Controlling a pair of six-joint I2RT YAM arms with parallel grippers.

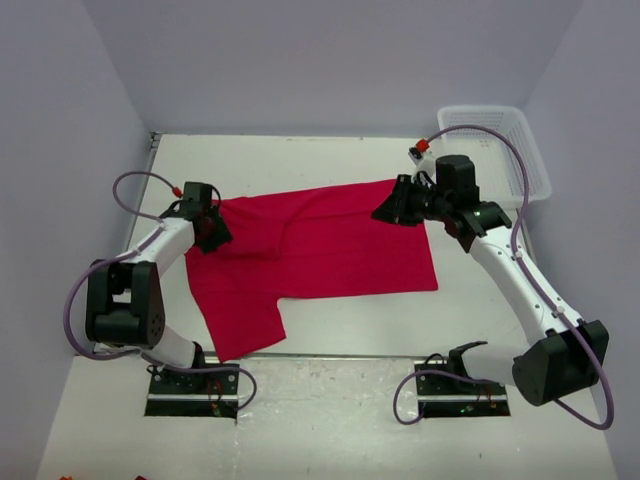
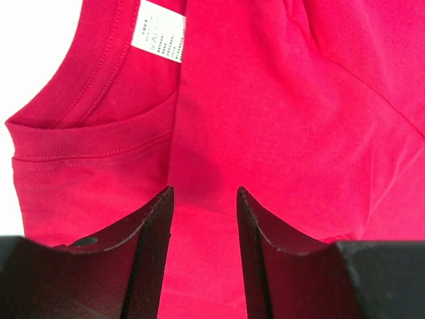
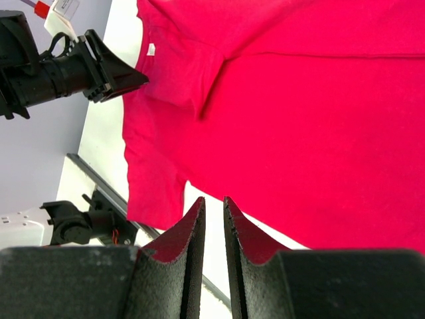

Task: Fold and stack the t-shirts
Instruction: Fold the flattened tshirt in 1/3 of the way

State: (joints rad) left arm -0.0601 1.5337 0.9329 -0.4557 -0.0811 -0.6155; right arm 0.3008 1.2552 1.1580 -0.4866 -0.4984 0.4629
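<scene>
The red t-shirt (image 1: 310,250) lies spread on the table (image 1: 340,325), one end at the left gripper. The left gripper (image 2: 204,193) has its fingers partway apart with red cloth between them. The collar and white neck label (image 2: 158,32) sit just ahead of the tips, to their left. Whether that cloth is actually pinched I cannot tell from this angle. The right gripper (image 3: 212,199) is nearly closed but empty, high above the shirt, bare white table showing behind its tips, and the rest of the shirt stretches away beyond them.

The step looks like a two-ended fold. To do it well, get a firm bite at the collar end first, then raise both ends together and keep the cloth taut between the fingers. Lay edge onto edge — no dragging.

Count: one t-shirt, one neck label, one white mesh basket (image 1: 520,150) and two grippers — no second shirt is in view.
</scene>
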